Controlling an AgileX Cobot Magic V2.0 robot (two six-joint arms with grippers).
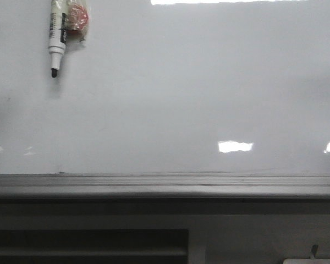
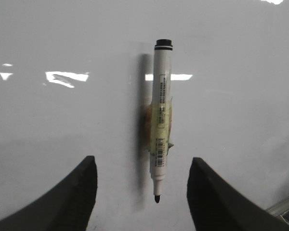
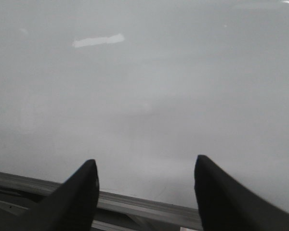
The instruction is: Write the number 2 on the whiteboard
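**Ana:** Left gripper (image 2: 142,192) first: its 2 dark fingers (image 2: 70,199) stand wide apart in the left wrist view, with nothing between them that they touch. A marker (image 2: 160,120) hangs on the whiteboard (image 2: 62,125) in the gap ahead of them, clear of both fingers.

**Ben:** How does the marker sit?

**Ana:** Upright, black tip down, black cap end up, a printed label running along its white barrel. Some yellowish-orange patch behind the barrel seems to fix it to the board; I cannot tell what it is. In the front view the marker (image 1: 57,36) is at the upper left of the whiteboard (image 1: 181,99), with a reddish blob (image 1: 77,19) just beside it.

**Ben:** And the right gripper (image 3: 145,192)?

**Ana:** Spread just as wide, holding nothing, facing bare board above the grey tray ledge (image 3: 144,204).

**Ben:** Any number 2 written?

**Ana:** No stroke shows anywhere on the glossy surface, only bright light reflections. The ledge (image 1: 165,187) runs along the board's lower edge.
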